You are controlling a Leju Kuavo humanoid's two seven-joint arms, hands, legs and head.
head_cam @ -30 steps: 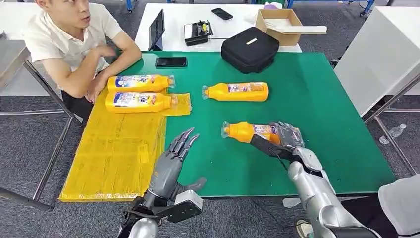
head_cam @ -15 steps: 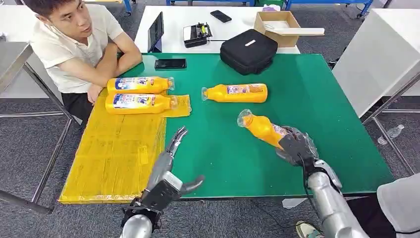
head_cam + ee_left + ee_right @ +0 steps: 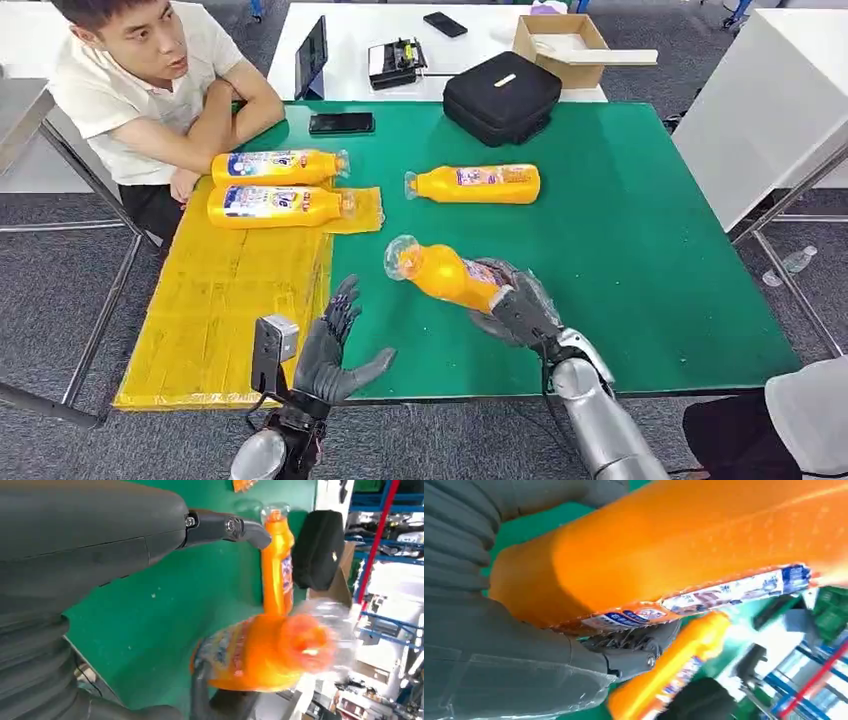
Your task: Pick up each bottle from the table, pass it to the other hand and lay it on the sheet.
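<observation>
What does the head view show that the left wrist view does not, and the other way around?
Head view alone: the yellow sheet with two bottles lying at its far end, the seated person, a phone.
Left wrist view alone: blue racks past the table.
Both: the held bottle gripped by the right hand, the open left hand, the lying bottle, the black bag.

1. The head view is bright and evenly lit, and the shadows under the bottles on the green counter (image 3: 620,230) are soft and short.
2. The white counter (image 3: 380,25) at the back is a little washed out.
3. In the left wrist view the held bottle (image 3: 280,650) is blurred at its cap, and the far background is overexposed.
4. In the right wrist view the bottle (image 3: 704,545) is very close and soft, with the background smeared.
</observation>
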